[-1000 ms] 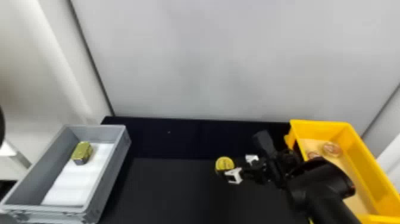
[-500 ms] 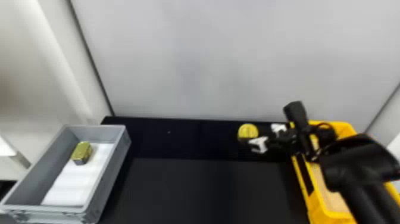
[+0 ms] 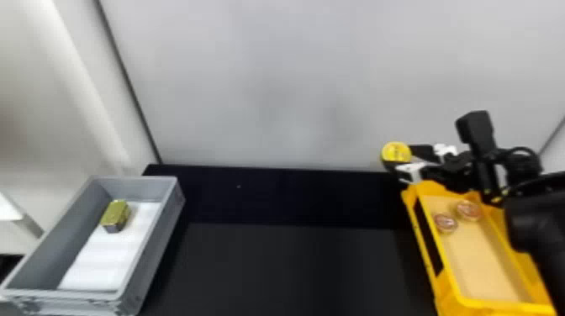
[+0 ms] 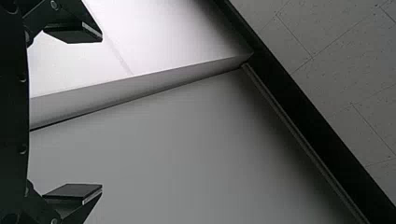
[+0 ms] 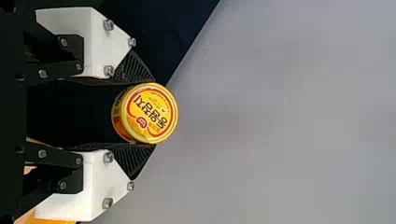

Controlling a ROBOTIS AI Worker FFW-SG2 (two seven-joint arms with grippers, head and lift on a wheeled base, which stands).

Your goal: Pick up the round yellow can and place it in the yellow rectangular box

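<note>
In the head view my right gripper is shut on the round yellow can, held up beyond the back left corner of the yellow rectangular box. The right wrist view has the can pinched between both fingertips of the right gripper, its printed lid facing the camera. Two reddish round cans lie inside the yellow box toward its back end. My left gripper stands open with nothing between its fingers, facing a pale wall in the left wrist view.
At the left of the black table is a grey box with a white liner, holding a green-gold block. A pale wall rises behind the table. The right forearm hangs over the yellow box's right side.
My right gripper has carried the yellow can rightward and toward the back, up near the wall. More of the yellow box's interior and the two reddish cans now shows. The grey box has not moved.
</note>
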